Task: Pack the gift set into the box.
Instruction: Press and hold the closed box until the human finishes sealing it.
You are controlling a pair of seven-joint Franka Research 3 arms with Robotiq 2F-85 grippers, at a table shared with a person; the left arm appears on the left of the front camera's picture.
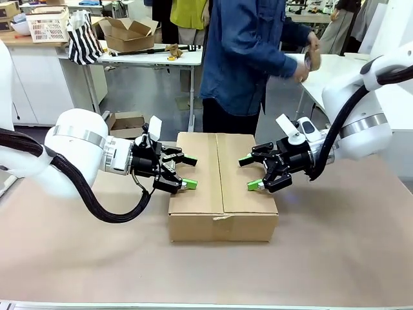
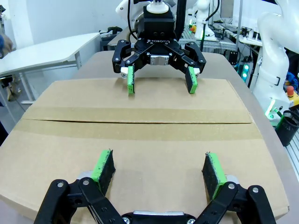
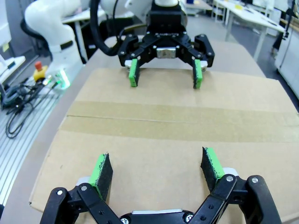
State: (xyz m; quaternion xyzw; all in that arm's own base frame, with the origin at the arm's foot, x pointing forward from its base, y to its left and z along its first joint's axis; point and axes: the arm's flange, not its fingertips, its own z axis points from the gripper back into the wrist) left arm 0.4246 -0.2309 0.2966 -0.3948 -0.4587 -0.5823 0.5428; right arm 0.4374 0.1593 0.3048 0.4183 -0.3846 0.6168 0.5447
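- Front view: we see the cardboard box (image 1: 222, 187) on the brown table (image 1: 335, 258), its top flaps folded flat and meeting along a middle seam.
- Left gripper (image 1: 187, 172) sits over the box's left edge, fingers spread wide, holding nothing.
- Right gripper (image 1: 251, 172) sits over the box's right half, fingers likewise wide and empty.
- Both face each other across the seam, just above the flaps; we judge this placing serves to press or steady the flaps for sealing.
- Box contents: hidden under the shut flaps. We cannot tell whether the gift set lies inside.
- Person (image 1: 248, 58) stands beyond the box's far side, hands raised on a roll of what may be tape (image 1: 313, 59).
- Far behind the box, left: a white lattice basket (image 1: 48, 24) and an open carton (image 1: 129, 33).
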